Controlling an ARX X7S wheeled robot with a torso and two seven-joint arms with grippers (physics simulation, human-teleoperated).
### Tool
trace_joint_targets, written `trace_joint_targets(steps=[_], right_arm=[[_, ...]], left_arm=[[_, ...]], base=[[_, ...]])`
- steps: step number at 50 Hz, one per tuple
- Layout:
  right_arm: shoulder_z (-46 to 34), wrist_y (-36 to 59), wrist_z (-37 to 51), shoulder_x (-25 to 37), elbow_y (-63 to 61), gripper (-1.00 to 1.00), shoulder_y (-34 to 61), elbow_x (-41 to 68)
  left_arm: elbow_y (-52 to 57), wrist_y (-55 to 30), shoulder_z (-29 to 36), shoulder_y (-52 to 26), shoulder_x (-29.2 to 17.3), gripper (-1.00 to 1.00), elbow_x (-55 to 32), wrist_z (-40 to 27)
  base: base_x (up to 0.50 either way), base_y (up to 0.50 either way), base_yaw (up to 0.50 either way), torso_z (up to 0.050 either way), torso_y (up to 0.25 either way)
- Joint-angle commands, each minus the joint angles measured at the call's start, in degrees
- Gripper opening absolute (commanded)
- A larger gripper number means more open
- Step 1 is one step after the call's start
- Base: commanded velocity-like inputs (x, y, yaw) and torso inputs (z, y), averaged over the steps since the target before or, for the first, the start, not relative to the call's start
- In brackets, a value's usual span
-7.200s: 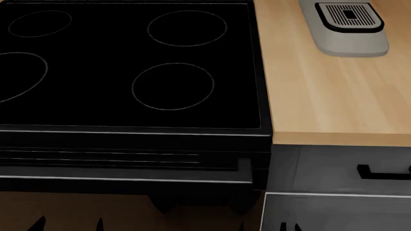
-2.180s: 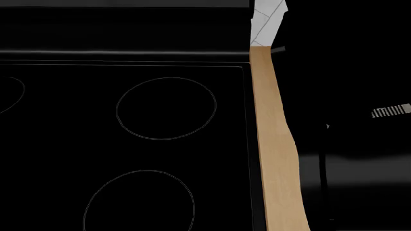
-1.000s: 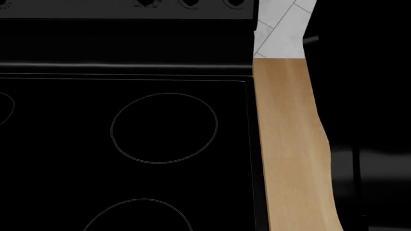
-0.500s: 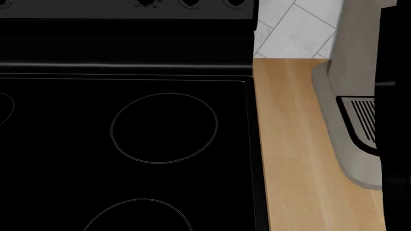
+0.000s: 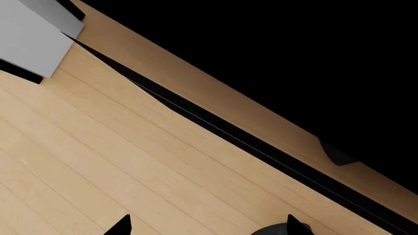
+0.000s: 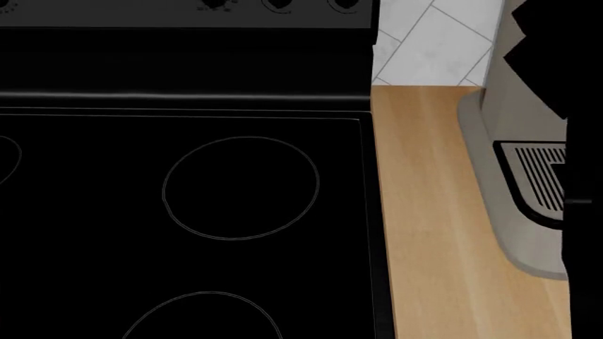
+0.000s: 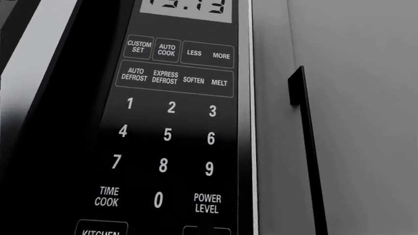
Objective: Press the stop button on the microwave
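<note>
Close up, your right wrist camera faces the microwave keypad: number keys, TIME COOK and POWER LEVEL near the frame edge, with a cabinet handle just beside the panel. No stop button is readable; lower keys are cut off. From the head, you see the stove, a free strip of counter and a grey appliance, part hidden by a black arm. Your left gripper shows two dark tips spread apart over wood floor. Right gripper: cannot tell.
</note>
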Motion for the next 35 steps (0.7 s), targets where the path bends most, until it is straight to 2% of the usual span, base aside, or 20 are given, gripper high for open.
trace_joint_targets(steps=[1,35], right_arm=[[-1.0,-0.2,0.4,0.7,-0.9,-1.0,-2.4,-0.3],[-1.9,-0.6,0.6,2.1,-1.2,-1.0,-4.9,-0.4]], left_arm=[[0.0,0.0,0.0,0.0,0.0,1.0,0.0,0.0],[0.0,0.0,0.0,0.0,0.0,1.0,0.0,0.0]], base=[[0.0,0.0,0.0,0.0,0.0],[0.0,0.0,0.0,0.0,0.0]])
